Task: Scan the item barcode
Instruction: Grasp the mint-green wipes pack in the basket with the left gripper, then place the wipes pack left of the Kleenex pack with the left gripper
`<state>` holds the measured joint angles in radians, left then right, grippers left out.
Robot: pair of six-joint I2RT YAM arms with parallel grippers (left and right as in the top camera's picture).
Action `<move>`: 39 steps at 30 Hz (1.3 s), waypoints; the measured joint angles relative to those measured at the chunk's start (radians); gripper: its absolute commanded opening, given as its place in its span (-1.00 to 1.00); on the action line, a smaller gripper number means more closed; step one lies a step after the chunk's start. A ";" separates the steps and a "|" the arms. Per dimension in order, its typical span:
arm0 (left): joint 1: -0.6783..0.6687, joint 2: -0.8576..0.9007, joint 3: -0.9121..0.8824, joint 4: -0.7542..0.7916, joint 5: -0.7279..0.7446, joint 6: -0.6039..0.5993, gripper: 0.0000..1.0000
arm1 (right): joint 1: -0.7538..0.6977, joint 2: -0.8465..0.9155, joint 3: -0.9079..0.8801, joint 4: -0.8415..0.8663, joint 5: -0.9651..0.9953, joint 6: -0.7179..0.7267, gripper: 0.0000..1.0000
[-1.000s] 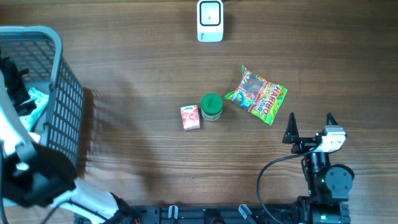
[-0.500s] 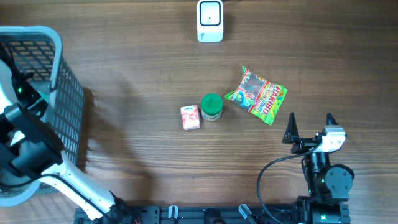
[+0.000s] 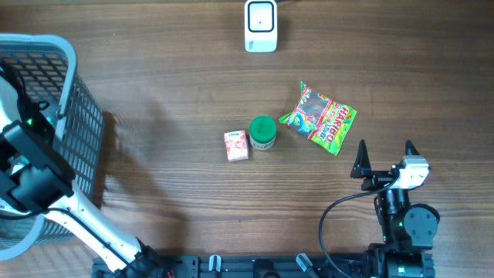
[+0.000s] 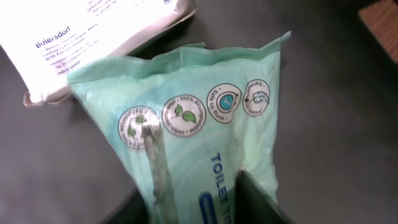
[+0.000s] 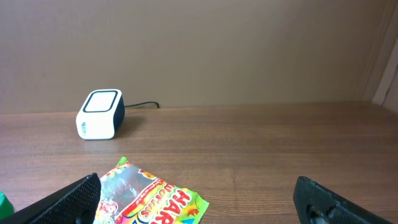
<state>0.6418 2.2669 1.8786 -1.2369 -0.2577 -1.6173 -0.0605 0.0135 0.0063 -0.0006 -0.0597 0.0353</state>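
Basket (image 3: 77, 139) of grey mesh stands at the far left of the table (image 3: 170, 93), and the left arm (image 3: 31, 177) reaches down into it, its bulk hiding the tip from above. The left wrist view shows what goes on inside. The left end effector (image 4: 189, 193) is clenched on a green packet (image 4: 205, 112), its dark fingers (image 4: 255, 199) pressed against either side of the pack's near end, and a crease runs up the film between them. The green packet lies on the dark basket floor and carries a row of round badges and part of the word "TOILET". Its far edge is tucked against a white packet (image 4: 81, 31) with blue print.

The scanner (image 3: 261, 25), white with a dark face, sits at the far edge of the table, well apart from the basket. Near the middle lie a small red carton (image 3: 236, 144) and a green-lidded tub (image 3: 263, 131), just beside each other, with a Haribo bag (image 3: 323, 117) to their right. The right end effector (image 3: 384, 158) hangs released at the near right, jaws spread wide with nothing between them, close to the Haribo bag.
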 measured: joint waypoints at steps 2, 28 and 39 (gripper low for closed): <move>0.000 -0.008 0.000 -0.013 -0.003 0.053 -0.69 | 0.000 0.000 0.000 0.000 0.000 0.000 0.99; -1.031 -0.764 -0.179 -0.261 -0.021 0.336 -0.49 | 0.000 0.000 0.000 0.000 0.000 0.000 1.00; -1.145 -0.455 -0.579 0.174 0.016 0.243 -0.60 | 0.000 0.000 0.000 0.000 0.000 0.000 0.99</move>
<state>-0.5030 1.8118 1.2999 -1.0634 -0.2413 -1.3746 -0.0605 0.0135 0.0063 -0.0006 -0.0597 0.0353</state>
